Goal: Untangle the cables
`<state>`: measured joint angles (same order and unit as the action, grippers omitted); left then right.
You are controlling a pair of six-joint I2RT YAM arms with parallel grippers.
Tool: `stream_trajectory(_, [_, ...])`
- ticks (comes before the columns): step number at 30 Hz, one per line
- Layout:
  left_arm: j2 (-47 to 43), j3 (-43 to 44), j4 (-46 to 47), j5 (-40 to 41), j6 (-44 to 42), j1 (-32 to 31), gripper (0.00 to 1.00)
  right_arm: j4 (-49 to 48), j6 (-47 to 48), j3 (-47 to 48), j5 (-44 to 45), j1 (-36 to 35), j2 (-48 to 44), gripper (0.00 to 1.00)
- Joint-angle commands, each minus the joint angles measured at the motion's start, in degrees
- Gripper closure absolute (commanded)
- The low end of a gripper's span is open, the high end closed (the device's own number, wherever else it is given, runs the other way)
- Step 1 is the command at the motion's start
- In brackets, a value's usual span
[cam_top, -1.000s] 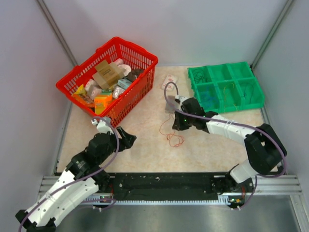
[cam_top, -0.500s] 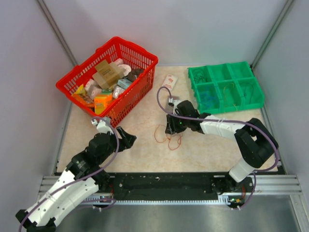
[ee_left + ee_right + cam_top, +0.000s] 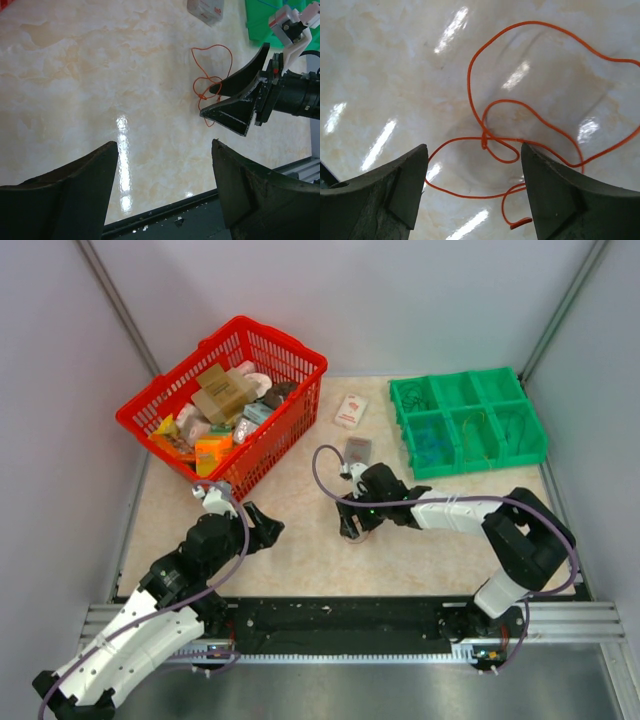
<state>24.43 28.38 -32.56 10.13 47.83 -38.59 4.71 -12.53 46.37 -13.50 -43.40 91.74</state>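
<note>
From above, the right gripper (image 3: pixel 349 527) points down at the table, spread wide. The left gripper (image 3: pixel 262 530) hangs released, well apart from it. In the left wrist view, the orange cable (image 3: pixel 201 94) lies just beyond the right gripper's tips. In the right wrist view, the knot (image 3: pixel 484 141) sits between the jaws, so it looks best to pinch one strand beside the knot, not the knot itself.

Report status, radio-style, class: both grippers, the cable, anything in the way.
Left gripper open, empty. Right gripper open, straddling the knot in the orange cable. Red basket, green compartment tray well apart from it.

No writing, label or number is legible in any view.
</note>
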Motion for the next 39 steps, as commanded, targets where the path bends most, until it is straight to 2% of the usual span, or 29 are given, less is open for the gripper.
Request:
stream_trajectory(1, [0.1, 0.62, 2.23, -0.11, -0.9, -0.08, 0.21, -3.05, 2.7, 1.26, 11.71, -0.37, -0.34, 0.26])
stream_trajectory(9, [-0.26, 0.53, 1.71, 0.42, -0.81, -0.08, 0.21, 0.12, -2.4, 2.24, 17.79, -0.64, -2.36, 0.32])
stream_trajectory(13, [0.18, 0.1, 2.67, 0.07, -0.72, -0.17, 0.21, 0.12, -4.68, 1.53, 20.25, -0.64, -3.85, 0.32])
stream_trajectory(19, [1.06, 0.53, 2.76, -0.46, -0.81, -0.08, 0.21, 1.09, -8.47, 4.34, 24.31, -0.55, 0.53, 0.27])
stream_trajectory(24, [-0.25, 1.06, 1.01, 0.32, -0.9, -0.08, 0.21, -0.4, -9.0, 5.84, 26.5, -0.46, 3.26, 0.29])
stream_trajectory(26, [-0.96, 0.89, 0.39, 0.68, -0.9, -0.17, 0.21, -2.24, -7.6, 5.31, 25.98, -0.37, 3.88, 0.35])
stream_trajectory(27, [-1.31, 0.8, 0.21, 0.77, -0.81, -0.08, 0.21, -2.95, -7.16, 5.4, 25.54, -0.55, 4.23, 0.44])
stream_trajectory(29, [-1.57, 0.62, 0.21, 0.77, -0.72, -0.08, 0.21, -4.09, -6.19, 5.05, 24.92, -0.55, 4.41, 0.68])
stream_trajectory(30, [-1.49, 0.54, 0.3, 0.77, -0.72, -0.08, 0.21, -4.27, -5.84, 4.87, 24.92, -0.81, 4.32, 0.76])
stream_trajectory(32, [-0.87, 0.53, 1.0, 0.42, -0.72, -0.08, 0.21, -5.66, -5.57, 4.17, 25.97, -1.07, 3.62, 0.8])
stream_trajectory(33, [-0.52, 0.45, 1.35, 0.16, -0.72, -0.08, 0.21, -6.29, -5.66, 3.91, 26.67, -0.99, 2.83, 0.89])
stream_trajectory(35, [0.44, 0.36, 2.23, -0.37, -0.99, -0.08, 0.21, -6.82, -5.57, 3.2, 28.17, -0.99, 0.64, 1.0])
stream_trajectory(39, [2.55, 0.71, 3.55, -1.34, -1.78, -0.08, 0.21, -7.7, -5.31, 2.58, 29.76, 0.32, -6.21, 1.0])
